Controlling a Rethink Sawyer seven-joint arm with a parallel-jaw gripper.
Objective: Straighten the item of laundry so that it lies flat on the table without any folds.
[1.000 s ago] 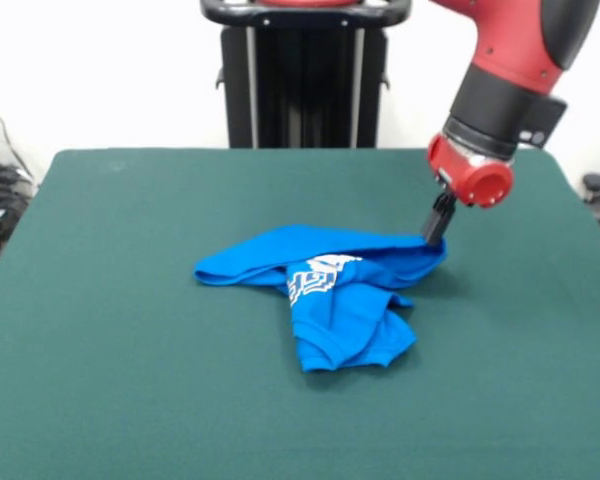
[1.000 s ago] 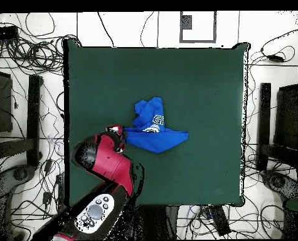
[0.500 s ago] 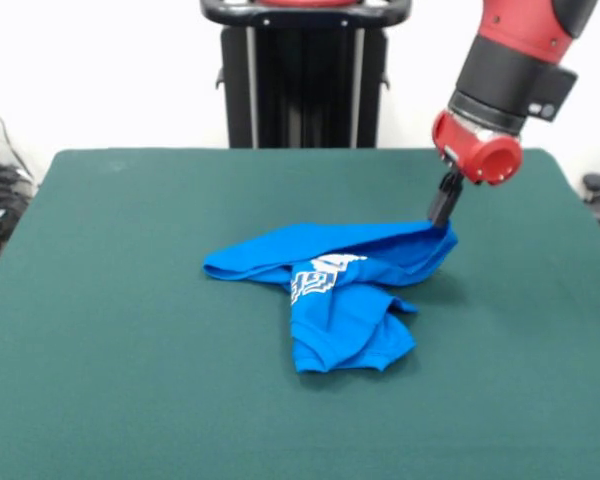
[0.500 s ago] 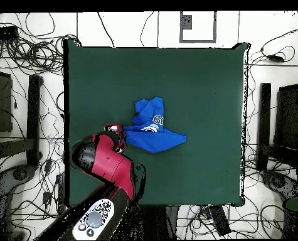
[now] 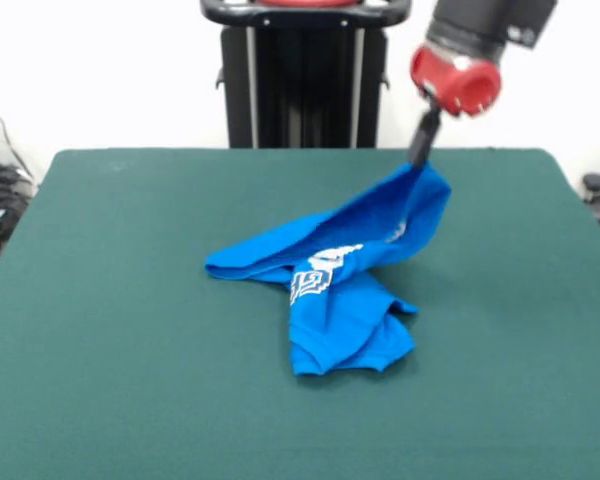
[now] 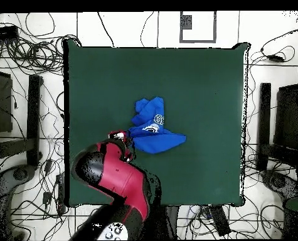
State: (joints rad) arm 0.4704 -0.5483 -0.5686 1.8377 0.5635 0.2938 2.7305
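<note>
The item of laundry (image 5: 345,290) is a bright blue garment with white lettering, crumpled near the middle of the dark green table (image 5: 110,330). My gripper (image 5: 419,160) is shut on the garment's right corner and holds that corner well above the table, so the cloth rises in a slanted sheet. The rest lies bunched on the felt. In the overhead view the garment (image 6: 152,128) lies just above the red arm, and the gripper (image 6: 127,139) is at its lower left edge, partly hidden by the arm.
The black pedestal (image 5: 305,75) stands behind the table's far edge. Cables and dark stands (image 6: 26,119) surround the table in the overhead view. The red arm (image 6: 113,179) covers the table's lower left part there.
My gripper has risen and moved slightly left in the front view, lifting the garment's right corner off the table. The cloth near it now hangs stretched; the folded part stayed put.
</note>
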